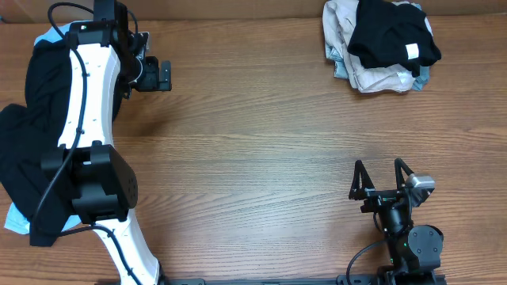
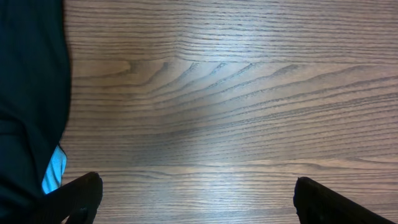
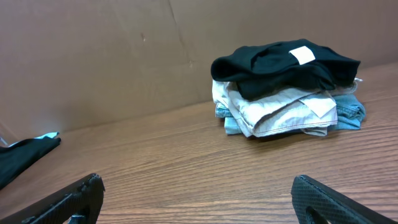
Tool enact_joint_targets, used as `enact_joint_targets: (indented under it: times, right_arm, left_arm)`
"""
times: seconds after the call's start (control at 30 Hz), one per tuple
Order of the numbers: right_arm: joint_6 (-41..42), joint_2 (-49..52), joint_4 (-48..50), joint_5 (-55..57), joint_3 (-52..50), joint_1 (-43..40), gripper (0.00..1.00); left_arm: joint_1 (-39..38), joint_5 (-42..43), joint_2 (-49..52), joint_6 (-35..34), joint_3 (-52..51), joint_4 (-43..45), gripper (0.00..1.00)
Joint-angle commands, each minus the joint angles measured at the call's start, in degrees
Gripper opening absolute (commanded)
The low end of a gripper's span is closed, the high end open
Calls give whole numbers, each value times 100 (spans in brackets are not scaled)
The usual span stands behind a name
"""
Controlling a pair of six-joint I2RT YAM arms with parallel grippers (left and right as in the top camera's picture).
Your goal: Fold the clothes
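**Two heaps of clothes, both grippers wide and empty**

A stacked heap of clothes (image 1: 380, 47) sat at the upper right of the overhead frame. A black shirt (image 1: 388, 32) with a small white label (image 1: 412, 51) lay on top. A beige garment (image 1: 368, 75) and a sliver of light blue fabric (image 1: 422, 77) showed beneath it. The right wrist view showed that heap right of centre, close to a brown wall (image 3: 93, 56).

A second heap (image 1: 20, 150), mostly black with a light blue edge at its bottom, lay along the left edge of the overhead frame, partly under the left arm (image 1: 83, 87). Both heaps rested on the wood-grain counter (image 1: 261, 142).

The left gripper (image 1: 165, 75) hung at the upper left, near the black heap, jaws spread wide with only bare wood between them. The right gripper (image 1: 380, 176) stood at the lower right, well apart from both heaps, jaws likewise wide and holding nothing.
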Motion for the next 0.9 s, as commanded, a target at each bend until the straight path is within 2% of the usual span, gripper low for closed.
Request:
enact_joint_targets:
  times: [0.0,0.23,0.5,0.63,0.73,0.87]
  right_arm:
    - [46,-57,37,79,-57,33,100]
    - [46,-57,37,79,-57,33,100]
    - [44,-57,37,79,-57,33,100]
    - [44,-57,37,79,-57,33,100]
    - [44,-57,37,79,-57,33,100]
    - [44,-57,37,79,-57,33,100]
  left_arm:
    - [39,61,-48,-50,-28,4,100]
    - [-140,59,-627,-52,-28,2,100]
    - [-1204,59,-2350,-50,-31,0,100]
    - [-1711,-361,-3176,428,-168,258,100]
    - [-1912,-452,-3976,503,-946,1113,100]
    - [-1919,-345,-5283,258,-2988,2938,100]
